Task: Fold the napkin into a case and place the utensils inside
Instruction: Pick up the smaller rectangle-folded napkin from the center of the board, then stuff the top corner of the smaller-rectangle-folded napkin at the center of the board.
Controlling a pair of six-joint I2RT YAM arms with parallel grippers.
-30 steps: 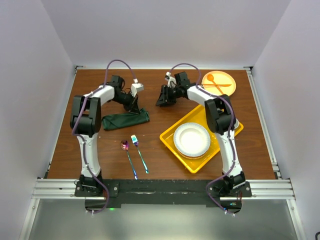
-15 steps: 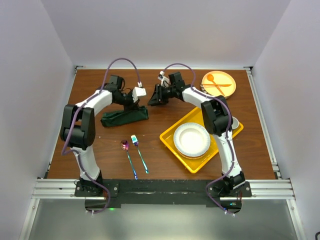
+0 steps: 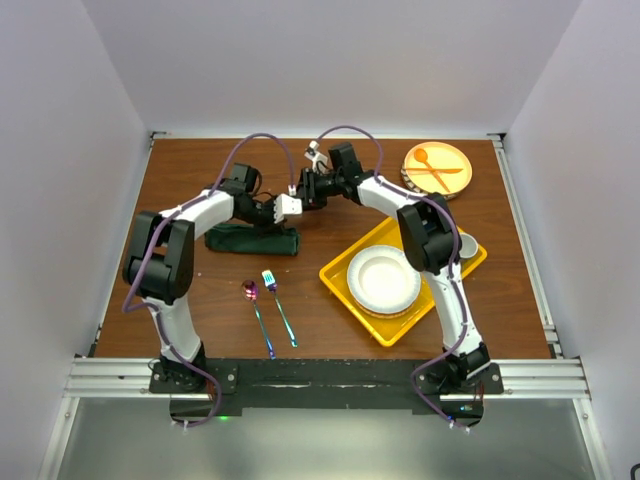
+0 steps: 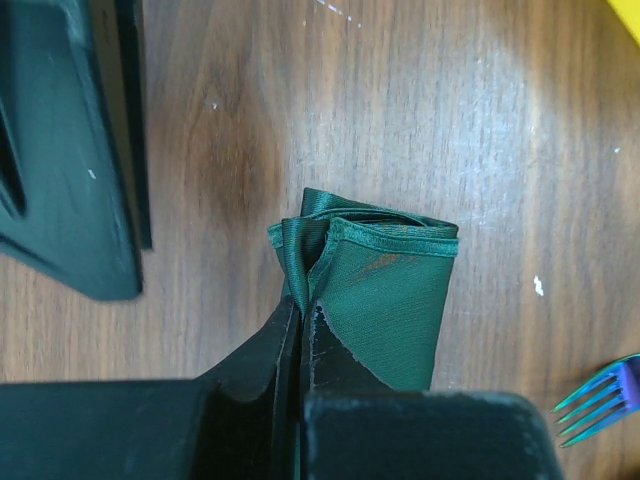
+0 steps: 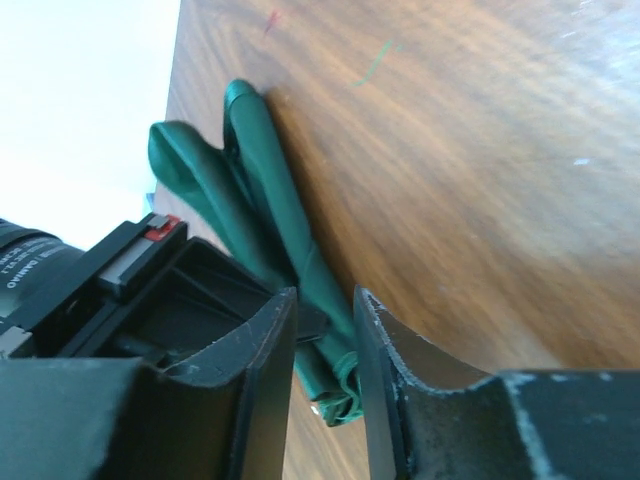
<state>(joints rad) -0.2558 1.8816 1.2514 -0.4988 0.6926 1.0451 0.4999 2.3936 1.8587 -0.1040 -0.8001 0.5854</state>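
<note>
Napkin (image 4: 385, 290), soft, light and floppy: we judge its hemmed corners the best hold. Our left gripper (image 4: 300, 325) is clamped on one fold. Our right gripper (image 5: 322, 305) hovers beside the napkin, jaws narrowly apart, holding nothing.

A: What's the room like on your feed?
B: I see a brown wooden bench (image 3: 200, 160) boxed in by pale walls (image 3: 320, 60) on three sides, an aluminium rail (image 3: 110, 378) along its near edge, even light.
</note>
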